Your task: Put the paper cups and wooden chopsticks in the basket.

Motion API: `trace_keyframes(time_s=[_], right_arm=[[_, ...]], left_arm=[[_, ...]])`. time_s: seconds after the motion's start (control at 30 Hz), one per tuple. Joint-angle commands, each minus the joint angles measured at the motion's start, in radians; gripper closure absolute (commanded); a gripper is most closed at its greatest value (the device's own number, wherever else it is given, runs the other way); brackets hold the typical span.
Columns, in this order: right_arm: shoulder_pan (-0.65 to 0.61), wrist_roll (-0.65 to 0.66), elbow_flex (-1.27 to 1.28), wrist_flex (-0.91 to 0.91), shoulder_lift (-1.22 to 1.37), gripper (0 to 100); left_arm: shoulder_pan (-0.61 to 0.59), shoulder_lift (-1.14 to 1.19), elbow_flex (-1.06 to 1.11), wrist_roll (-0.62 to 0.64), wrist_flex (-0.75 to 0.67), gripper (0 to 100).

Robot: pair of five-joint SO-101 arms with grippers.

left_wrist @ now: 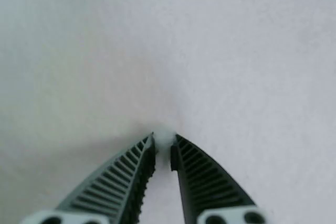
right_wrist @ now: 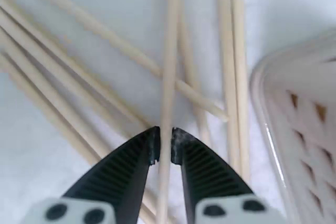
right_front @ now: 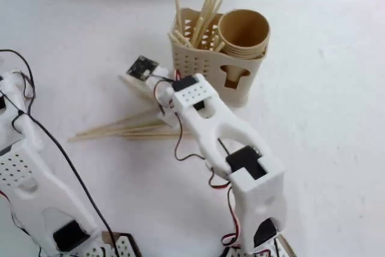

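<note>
White table [right_front: 325,118], right hand [right_wrist: 165,145] pinching one chopstick [right_wrist: 169,77], lengthwise along the hand

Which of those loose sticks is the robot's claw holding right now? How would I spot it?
Find the cream basket. Beside it loose chopsticks lie on the table. The gripped chopstick runs straight between the fingertips of the right gripper, crossing over a slanted one.

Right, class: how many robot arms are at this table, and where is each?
2. The left arm is at the table's left side in the high view. The right arm extends toward the basket, its tool closed around one chopstick from the loose pile.
</note>
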Motion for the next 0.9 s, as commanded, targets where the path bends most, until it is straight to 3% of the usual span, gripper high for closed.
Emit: trace_keyframes(time_s=[0.0, 0.23, 0.53, 0.7, 0.87], right_arm=[[-0.002, -0.034, -0.028, 0.027, -0.068, 98.2], [-0.002, -0.043, 0.087, 0.064, -0.343, 98.1], [0.001, -0.157, 0.221, 0.024, -0.918, 98.1], [0.002, -0.244, 0.222, -0.214, -1.136, 98.1], [0.031, -0.302, 0.224, -0.509, -1.098, 98.1]], left_arm=[[-0.022, 0.090, 0.023, -0.009, -0.025, 92], [-0.022, 0.090, 0.023, -0.009, -0.025, 92], [-0.022, 0.090, 0.023, -0.009, -0.025, 92], [-0.021, 0.120, 0.012, -0.009, -0.029, 92], [0.010, 0.170, -0.009, -0.009, -0.060, 92]])
